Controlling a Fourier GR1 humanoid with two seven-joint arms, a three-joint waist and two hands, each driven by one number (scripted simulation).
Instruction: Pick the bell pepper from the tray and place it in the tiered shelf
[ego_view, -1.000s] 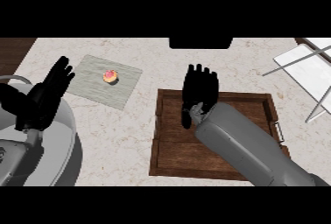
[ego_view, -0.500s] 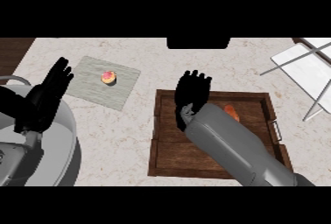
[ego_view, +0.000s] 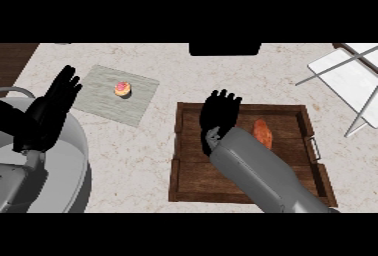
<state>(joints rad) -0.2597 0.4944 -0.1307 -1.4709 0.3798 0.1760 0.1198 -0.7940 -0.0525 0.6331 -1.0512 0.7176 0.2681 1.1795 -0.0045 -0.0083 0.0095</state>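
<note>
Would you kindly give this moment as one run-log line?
right hand: open over tray | bell pepper: on tray, ungrasped | left hand: open, resting | tiered shelf: far right

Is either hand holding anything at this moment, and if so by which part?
Nothing is held. The right hand is open over the tray beside the bell pepper; the left hand rests open.

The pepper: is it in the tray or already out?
In. The pepper lies on the tray floor, beside the open right hand.
</note>
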